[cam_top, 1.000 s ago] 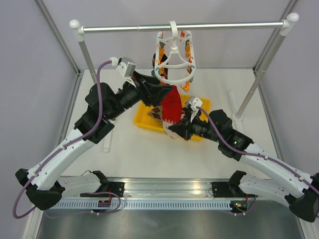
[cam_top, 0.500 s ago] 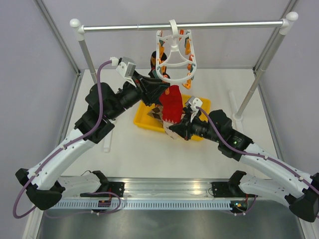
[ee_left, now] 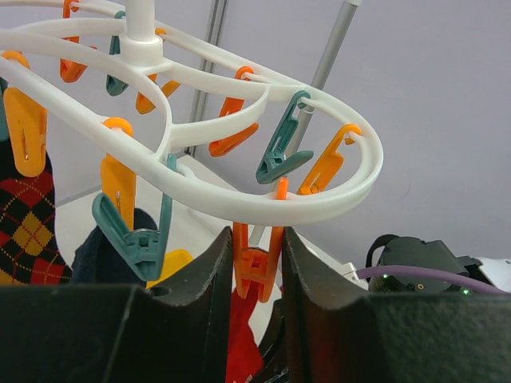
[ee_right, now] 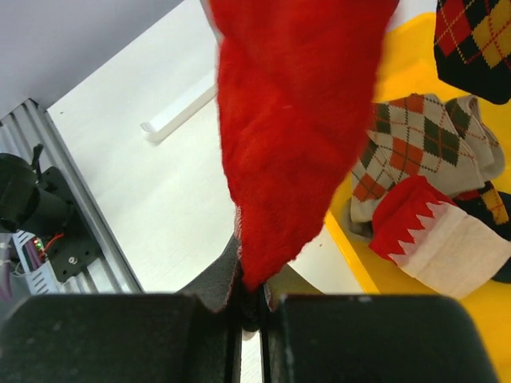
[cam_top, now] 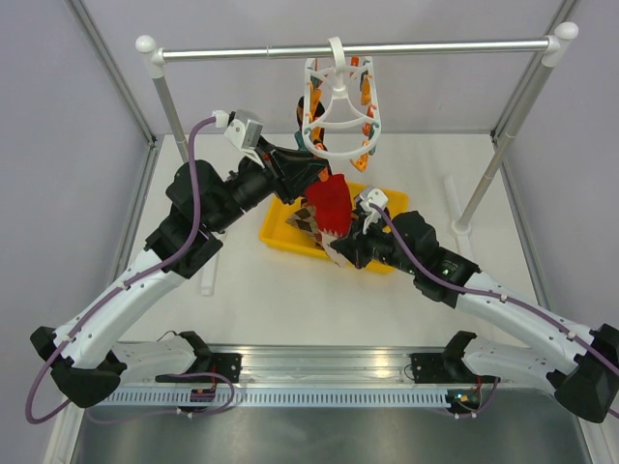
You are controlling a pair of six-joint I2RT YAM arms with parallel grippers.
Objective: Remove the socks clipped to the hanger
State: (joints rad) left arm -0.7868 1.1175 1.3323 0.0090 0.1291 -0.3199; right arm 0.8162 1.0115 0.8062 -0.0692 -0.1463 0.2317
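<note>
The white oval hanger (cam_top: 339,114) hangs by its hook from the silver rail; it fills the left wrist view (ee_left: 239,187) with orange and teal pegs. My left gripper (ee_left: 257,267) is shut on an orange peg (ee_left: 254,263) that has just let go of a plain red sock (cam_top: 329,205). My right gripper (ee_right: 251,299) is shut on the lower tip of that red sock (ee_right: 295,136). An argyle dark sock (ee_left: 28,223) hangs clipped at the left. Other socks (ee_right: 415,152) lie in the yellow tray.
A yellow tray (cam_top: 276,230) sits on the white table under the hanger and holds several loose socks. The silver rail (cam_top: 242,52) spans the back on two posts. A small white bar (ee_right: 180,112) lies on the table.
The right gripper has moved left and down, with the red sock. The hanger has swung slightly. The left gripper stays at the peg.
</note>
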